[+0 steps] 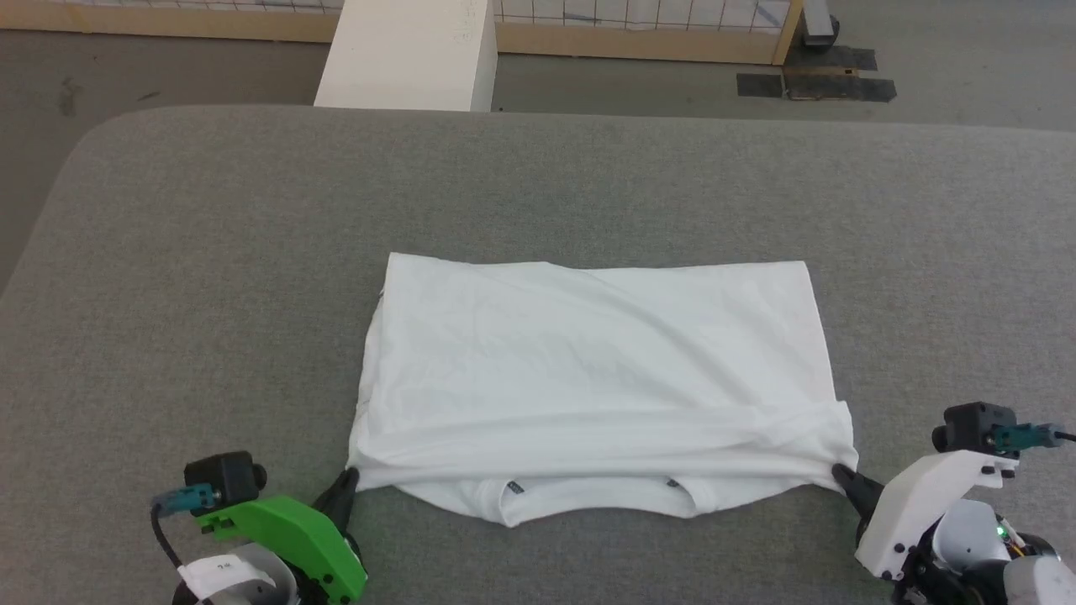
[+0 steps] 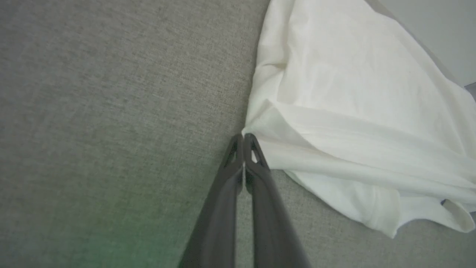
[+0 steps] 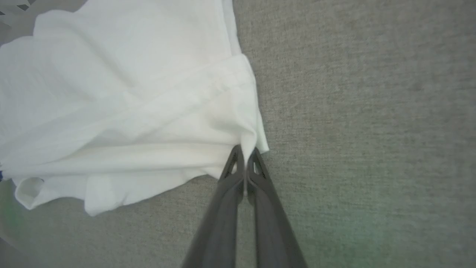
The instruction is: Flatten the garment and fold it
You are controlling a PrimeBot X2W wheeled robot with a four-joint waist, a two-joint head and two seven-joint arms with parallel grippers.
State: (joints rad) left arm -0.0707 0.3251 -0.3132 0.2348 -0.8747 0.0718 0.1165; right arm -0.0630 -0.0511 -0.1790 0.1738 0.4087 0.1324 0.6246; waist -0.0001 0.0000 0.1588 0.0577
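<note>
- The shirt [image 1: 588, 370] lies near the middle of the grey padded table [image 1: 538, 185], towards the near side. It is doubled over into a broad rectangle, with the neck opening [image 1: 588, 500] peeking out at the near edge.
- The left gripper [image 1: 346, 489] has its fingers pressed together on the near left corner of the top layer. The right gripper [image 1: 843, 479] pinches the near right corner the same way, with cloth bunching at its tips.
- The step in hand looks like laying the folded-over layer down. To do it well, both arms should hold that edge taut and level and line it up with the layer beneath before letting go.
- A slanting crease crosses the top layer and a ridge gathers along the near edge. A gentle outward pull would likely smooth both.
- Thin cloth may cling on release, so the fingers should open wide and lift straight off.
- Past the far edge stand a white block [image 1: 408, 55], a wooden-framed fence [image 1: 168, 25] and black tape [image 1: 815, 84] on the floor. All are well apart from the arms' path.
</note>
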